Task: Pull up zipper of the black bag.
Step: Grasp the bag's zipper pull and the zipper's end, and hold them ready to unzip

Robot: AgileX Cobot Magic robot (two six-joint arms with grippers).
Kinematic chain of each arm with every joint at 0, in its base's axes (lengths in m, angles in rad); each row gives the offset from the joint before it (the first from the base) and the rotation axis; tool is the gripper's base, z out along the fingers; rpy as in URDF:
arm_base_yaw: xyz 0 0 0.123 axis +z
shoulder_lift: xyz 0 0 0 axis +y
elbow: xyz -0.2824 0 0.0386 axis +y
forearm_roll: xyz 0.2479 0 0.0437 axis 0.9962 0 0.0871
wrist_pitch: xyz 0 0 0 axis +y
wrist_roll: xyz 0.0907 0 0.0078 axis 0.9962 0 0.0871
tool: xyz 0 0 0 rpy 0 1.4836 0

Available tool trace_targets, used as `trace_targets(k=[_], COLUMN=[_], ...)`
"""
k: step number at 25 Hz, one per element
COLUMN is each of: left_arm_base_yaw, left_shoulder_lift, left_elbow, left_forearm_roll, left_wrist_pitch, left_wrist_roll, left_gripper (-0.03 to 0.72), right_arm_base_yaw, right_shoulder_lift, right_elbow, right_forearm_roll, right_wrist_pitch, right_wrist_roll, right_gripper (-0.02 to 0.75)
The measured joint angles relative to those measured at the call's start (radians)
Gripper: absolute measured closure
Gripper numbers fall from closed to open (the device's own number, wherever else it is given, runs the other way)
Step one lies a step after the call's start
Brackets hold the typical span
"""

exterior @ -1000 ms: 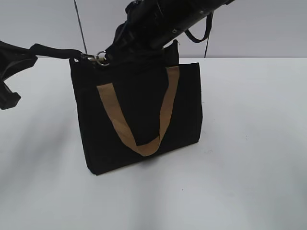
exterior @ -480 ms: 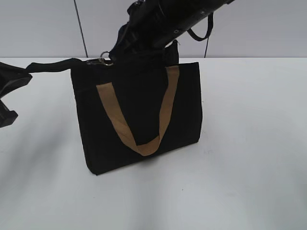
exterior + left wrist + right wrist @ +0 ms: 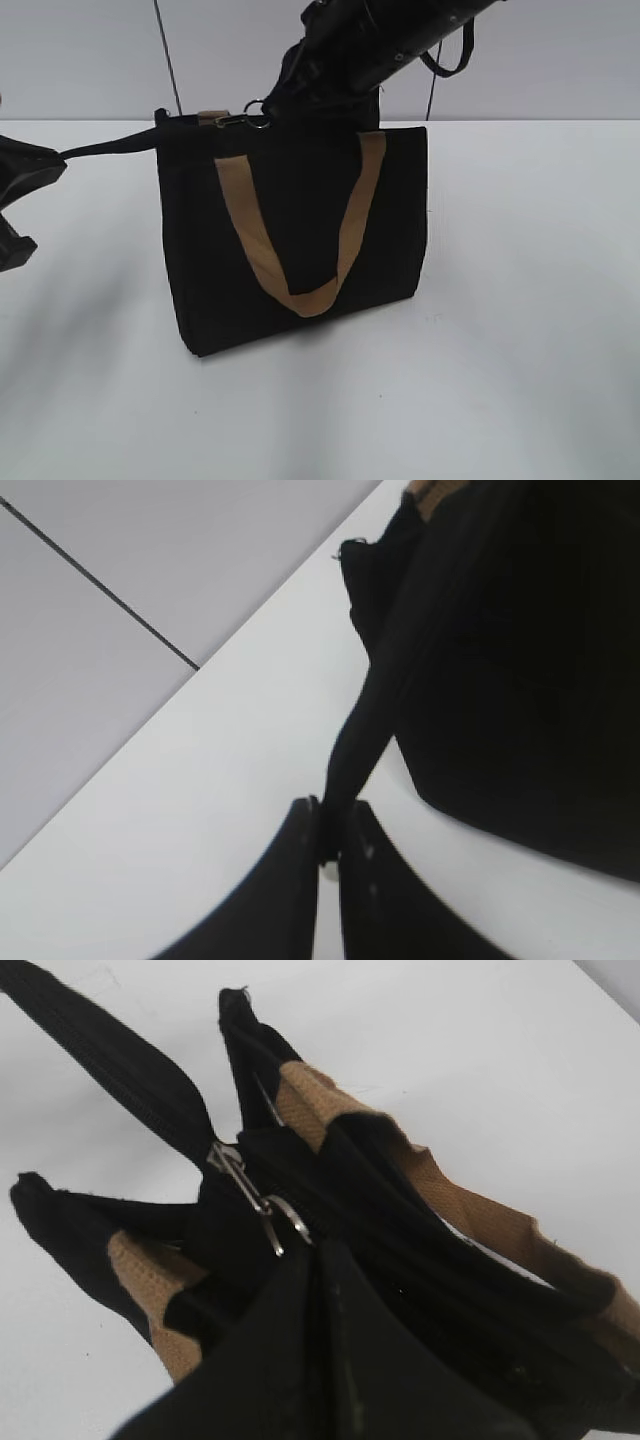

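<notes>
Pinching the silvery ring of the zipper (image 3: pixel 262 1206) between its closed tips, the right gripper (image 3: pixel 318 1260) sits right over the top of the black bag (image 3: pixel 295 230), apparently so that it can draw the slider along the black zip track. The left gripper (image 3: pixel 330 845) is clamped narrowly on the free end of a black tail strip (image 3: pixel 362 725) running off the bag's left top corner; pulled taut out to the side, this strip probably braces the bag so the slider can travel without dragging the fabric along. The bag stands upright near the middle of the white worktop (image 3: pixel 520 330), one tan handle (image 3: pixel 300 225) hanging in a loop down its front. In the right wrist view the tan handles lie close on both sides of the track, and a fold of them could foul the slider. A grey wall (image 3: pixel 80 60) rises behind.
</notes>
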Motion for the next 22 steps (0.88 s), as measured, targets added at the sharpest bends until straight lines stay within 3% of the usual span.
trace_targets(k=[12, 22], left_arm_base_yaw=[0.0, 0.0], left_shoulder_lift=[0.0, 0.0], left_elbow=[0.002, 0.004], left_forearm_roll=[-0.026, -0.025], left_wrist_pitch=[-0.073, -0.08], left_wrist_roll=[-0.001, -0.001], left_gripper=[0.665, 0.666], right_arm_base_yaw=[-0.027, -0.028], right_shoulder_lift=[0.0, 0.0], right_elbow=[0.0, 0.0], right_forearm_roll=[-0.076, -0.259], right_wrist_pitch=[0.005, 0.018], right_wrist_roll=[0.0, 0.035], right_gripper=[0.738, 0.738])
